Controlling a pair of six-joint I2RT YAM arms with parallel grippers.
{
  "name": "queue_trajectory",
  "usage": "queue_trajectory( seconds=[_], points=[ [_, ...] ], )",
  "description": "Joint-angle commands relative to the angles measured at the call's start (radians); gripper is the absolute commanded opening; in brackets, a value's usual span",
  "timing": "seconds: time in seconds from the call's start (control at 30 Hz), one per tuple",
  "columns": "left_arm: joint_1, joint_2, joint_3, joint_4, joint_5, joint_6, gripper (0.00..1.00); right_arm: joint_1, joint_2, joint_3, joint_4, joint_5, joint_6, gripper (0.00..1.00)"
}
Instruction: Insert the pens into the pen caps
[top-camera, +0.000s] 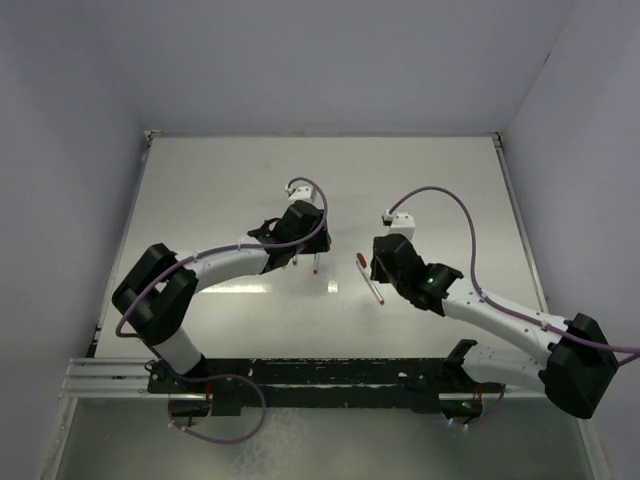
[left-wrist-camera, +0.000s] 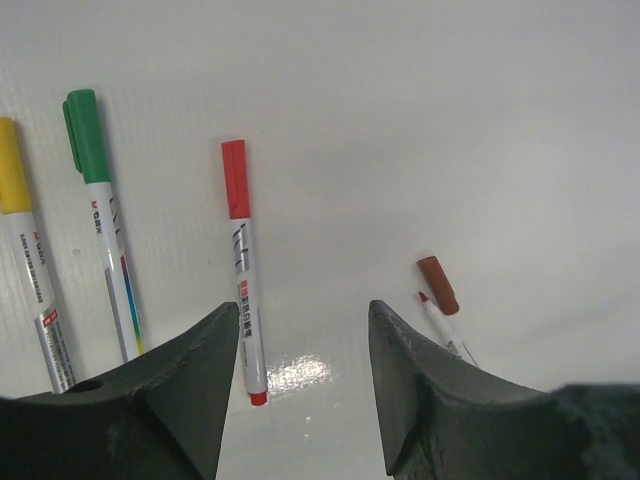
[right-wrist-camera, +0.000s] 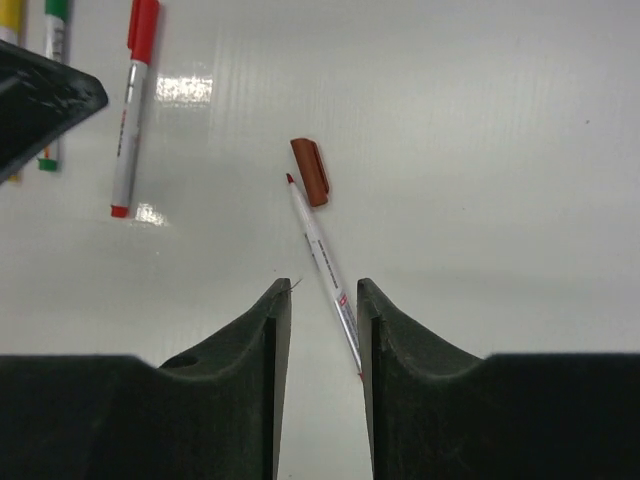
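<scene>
**While three sat capped, one pen waited**

Although the tabletop (top-camera: 200, 200) lay open around the work, its edges well away, the job looked unfinished. The left fingers (left-wrist-camera: 190, 390) were spread, holding nothing. The right fingers (right-wrist-camera: 250, 370) hovered part open above the bare pen (right-wrist-camera: 317, 250). The yellow pen (left-wrist-camera: 35, 270), green pen (left-wrist-camera: 105, 230) and red pen (left-wrist-camera: 244, 270) wore caps. The dark red cap (right-wrist-camera: 310, 172) lay just beside the bare pen's tip, unjoined. No fifth pair was in view.

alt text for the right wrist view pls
An uncapped pen lies on the white table, its dark red cap beside the tip, its rear end below the right gripper's open jaws. A capped red pen lies upper left.
</scene>
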Motion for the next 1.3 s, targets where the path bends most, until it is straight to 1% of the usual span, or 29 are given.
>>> queue_trajectory(
  seconds=[0.0,0.13,0.33,0.47,0.6,0.77,1.0,1.27],
  points=[
    [-0.011,-0.101,-0.038,0.055,0.043,0.01,0.57,-0.001,0.084,0.079,-0.048,-0.091,-0.059,0.38],
    [-0.047,-0.156,-0.087,0.058,0.02,0.008,0.57,-0.001,0.161,0.106,-0.067,-0.103,-0.069,0.41],
    [-0.121,-0.238,-0.203,0.083,-0.046,-0.036,0.57,-0.011,0.211,0.12,-0.018,-0.09,-0.069,0.41],
    [-0.158,-0.296,-0.307,0.124,-0.071,-0.068,0.57,-0.059,0.271,0.154,0.006,-0.113,-0.084,0.39],
    [-0.208,-0.341,-0.353,0.125,-0.101,-0.072,0.56,-0.127,0.333,0.179,0.071,-0.188,-0.112,0.37],
    [-0.266,-0.352,-0.351,0.108,-0.122,-0.061,0.56,-0.148,0.422,0.242,0.085,-0.226,-0.165,0.36],
    [-0.344,-0.303,-0.318,0.111,-0.14,-0.037,0.55,-0.15,0.499,0.287,0.105,-0.273,-0.204,0.36],
    [-0.376,-0.267,-0.3,0.133,-0.13,-0.038,0.55,-0.151,0.561,0.311,0.083,-0.226,-0.212,0.34]
  ],
)
